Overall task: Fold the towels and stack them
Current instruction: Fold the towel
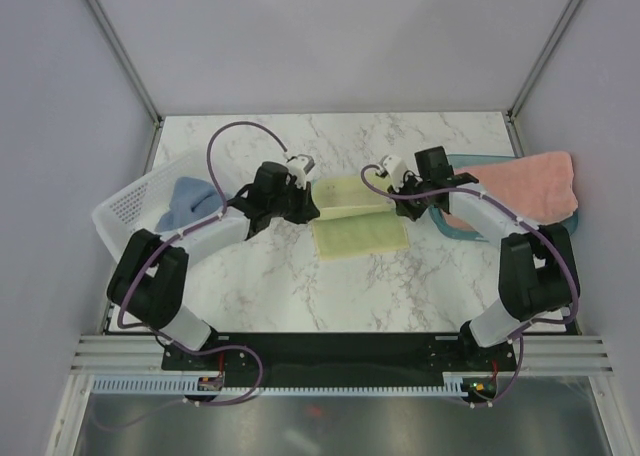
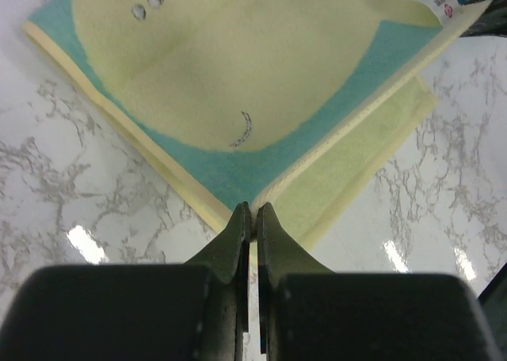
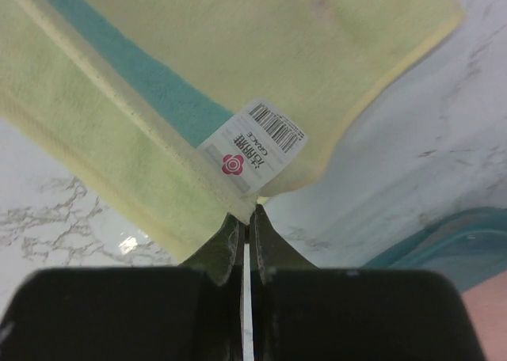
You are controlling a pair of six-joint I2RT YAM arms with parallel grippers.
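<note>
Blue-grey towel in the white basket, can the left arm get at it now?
Probably not yet: the left gripper is shut on a corner of the pale-yellow-and-teal towel. The blue-grey towel lies uncovered in the white perforated basket beside that arm.

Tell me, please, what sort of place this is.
Probably a robot lab test cell: plain panel walls enclose a marble-look table; two arms bolted at its near edge hold a yellow-and-teal towel.

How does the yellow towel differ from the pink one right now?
The yellow towel lies mid-table, partly folded over; the pink towel lies on the tray at the right. The left gripper and right gripper each pinch a yellow-towel corner; nothing holds the pink towel. Both are outside the basket.
</note>
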